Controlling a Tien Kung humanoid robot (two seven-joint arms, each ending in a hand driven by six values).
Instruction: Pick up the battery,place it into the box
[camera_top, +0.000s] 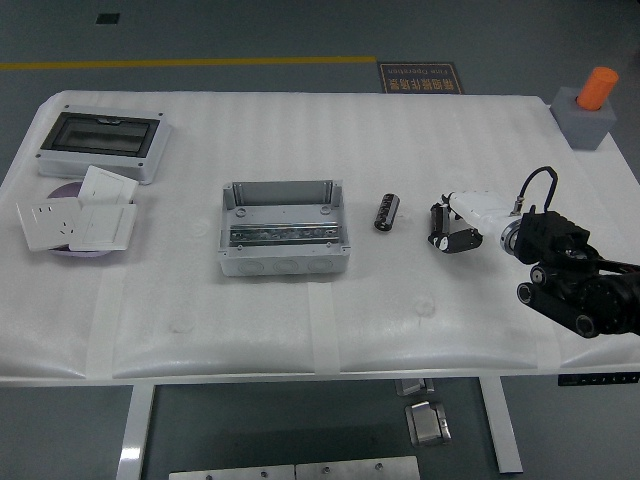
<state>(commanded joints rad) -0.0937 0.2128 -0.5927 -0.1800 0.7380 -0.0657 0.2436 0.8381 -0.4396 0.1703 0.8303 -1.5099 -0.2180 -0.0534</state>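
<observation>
I note my right hand (452, 226) holding nothing, fingers loosely curled, right of the battery (386, 212) lying on the counter (300, 320) beside the box (284, 228); a glancing touch could roll it

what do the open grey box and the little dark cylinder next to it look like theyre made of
Open grey box: likely matte moulded plastic, with a shiny metal rail inside. Small dark cylindrical battery: glossy dark casing with highlights, possibly wrapped metal; too small to confirm.
</observation>
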